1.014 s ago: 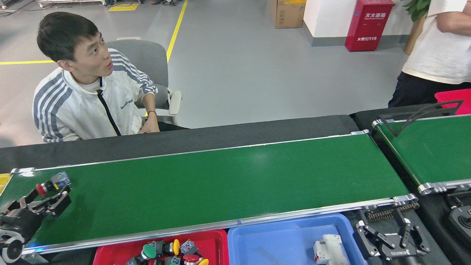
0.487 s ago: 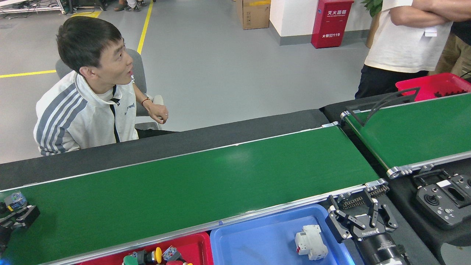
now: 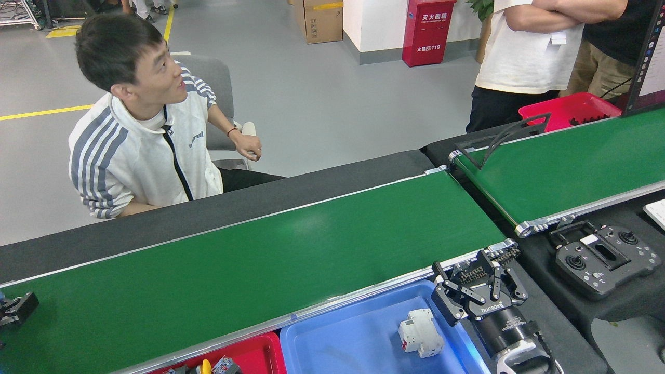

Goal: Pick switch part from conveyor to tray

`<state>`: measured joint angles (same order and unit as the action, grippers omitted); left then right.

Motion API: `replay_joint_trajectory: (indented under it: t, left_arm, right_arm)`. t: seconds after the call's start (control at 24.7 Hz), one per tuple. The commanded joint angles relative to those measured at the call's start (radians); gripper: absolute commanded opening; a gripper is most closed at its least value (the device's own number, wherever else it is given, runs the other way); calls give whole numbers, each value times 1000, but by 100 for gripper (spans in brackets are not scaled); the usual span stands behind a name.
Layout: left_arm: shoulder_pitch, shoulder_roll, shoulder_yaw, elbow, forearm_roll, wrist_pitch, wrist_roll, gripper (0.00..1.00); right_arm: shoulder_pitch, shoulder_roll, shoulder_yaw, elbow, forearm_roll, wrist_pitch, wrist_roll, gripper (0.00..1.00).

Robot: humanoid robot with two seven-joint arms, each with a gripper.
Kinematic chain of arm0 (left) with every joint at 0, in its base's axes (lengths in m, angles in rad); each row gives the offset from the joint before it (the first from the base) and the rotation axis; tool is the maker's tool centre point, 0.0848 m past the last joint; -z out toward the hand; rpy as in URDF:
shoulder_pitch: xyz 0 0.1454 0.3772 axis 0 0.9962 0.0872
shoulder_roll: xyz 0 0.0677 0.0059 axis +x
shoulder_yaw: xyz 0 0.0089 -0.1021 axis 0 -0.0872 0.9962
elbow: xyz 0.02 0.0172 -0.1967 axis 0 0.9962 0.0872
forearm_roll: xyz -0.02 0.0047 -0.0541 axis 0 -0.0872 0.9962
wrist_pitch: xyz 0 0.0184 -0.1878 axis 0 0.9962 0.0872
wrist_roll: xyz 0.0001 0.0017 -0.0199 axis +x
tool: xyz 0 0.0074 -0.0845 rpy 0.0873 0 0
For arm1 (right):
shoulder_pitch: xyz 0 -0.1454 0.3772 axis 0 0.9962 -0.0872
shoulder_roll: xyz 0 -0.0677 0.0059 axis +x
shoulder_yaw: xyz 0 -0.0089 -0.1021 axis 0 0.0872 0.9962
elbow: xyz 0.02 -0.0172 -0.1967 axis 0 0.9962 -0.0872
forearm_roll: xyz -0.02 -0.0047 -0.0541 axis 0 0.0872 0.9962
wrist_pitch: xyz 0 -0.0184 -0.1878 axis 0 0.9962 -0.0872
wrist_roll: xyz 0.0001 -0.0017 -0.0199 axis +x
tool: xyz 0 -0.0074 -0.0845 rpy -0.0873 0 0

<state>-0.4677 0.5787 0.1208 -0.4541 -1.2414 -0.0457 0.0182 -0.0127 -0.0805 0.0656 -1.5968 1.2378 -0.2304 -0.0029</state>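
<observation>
The conveyor (image 3: 260, 259) is a long dark-green belt with silver rails running across the middle. No switch part shows on the belt in view. Only one dark finger (image 3: 18, 307) of my left gripper shows, over the belt at the far left edge; what it holds is cut off. At the bottom edge a red tray (image 3: 254, 356) holds switch parts (image 3: 221, 365), mostly cut off. My right gripper (image 3: 475, 278) stands open with nothing in it, at the belt's right end beside the blue tray (image 3: 353, 337).
A white breaker (image 3: 420, 332) lies in the blue tray. A second green belt (image 3: 566, 161) with a black bracket runs off to the right, a red bin (image 3: 566, 109) behind it. A black controller (image 3: 605, 257) lies at right. One person (image 3: 140, 150) sits behind the belt; others (image 3: 524, 57) stand at back right.
The view has swung to the right. My left gripper and the switch part beside it slid to the left edge, and the part is gone from view. The seated person turned.
</observation>
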Motion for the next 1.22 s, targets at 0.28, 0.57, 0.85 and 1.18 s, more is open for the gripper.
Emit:
replay_joint_trajectory:
  t: [0.28, 0.57, 0.85, 1.18]
  left_arm:
    - [-16, -37, 2, -20, 5, -68, 6, 25]
    - [55, -73, 2, -138, 13, -137, 75, 13]
    - [245, -85, 36, -437, 14, -230, 86, 11]
    - [477, -155, 129, -838, 13, -480, 74, 33]
  right_arm:
    - [-12, 2, 3, -12, 3, 3, 0, 99]
    - [0, -1, 3, -18, 3, 6, 0, 99]
    - [51, -2, -33, -48, 3, 11, -2, 99]
    - [77, -4, -104, -51, 2, 11, 0, 99]
